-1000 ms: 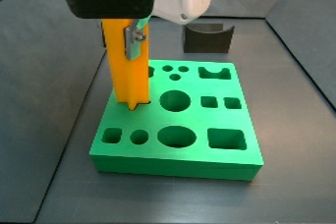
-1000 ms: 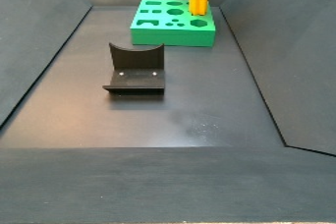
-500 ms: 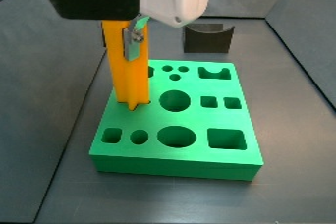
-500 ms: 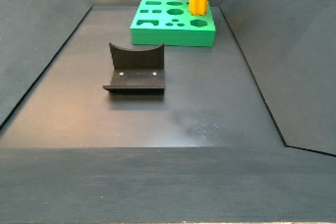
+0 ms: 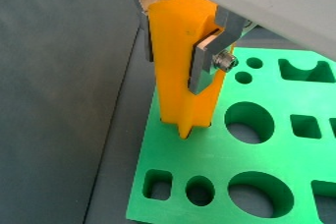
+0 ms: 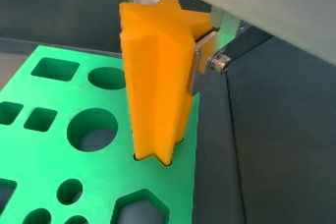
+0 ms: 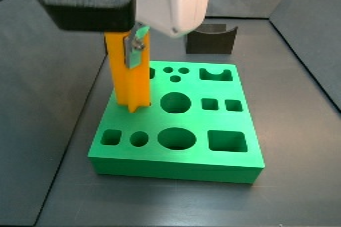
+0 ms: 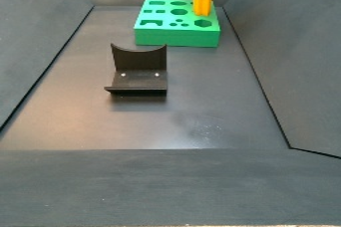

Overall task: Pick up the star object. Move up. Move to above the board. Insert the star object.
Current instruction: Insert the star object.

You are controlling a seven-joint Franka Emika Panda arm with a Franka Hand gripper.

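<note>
End effector (image 5: pixel 197 46): pinching the tall orange plastic star prism (image 5: pixel 180 66) near its top.
Prism: tip entering the thick green holed board (image 5: pixel 262 159).
Advice: keep it upright — press slowly, straight down.

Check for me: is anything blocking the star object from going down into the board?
Nothing visible is. The gripper holds the star object upright, its lower end already in a hole near the board edge. The fixture stands apart on the floor.
</note>
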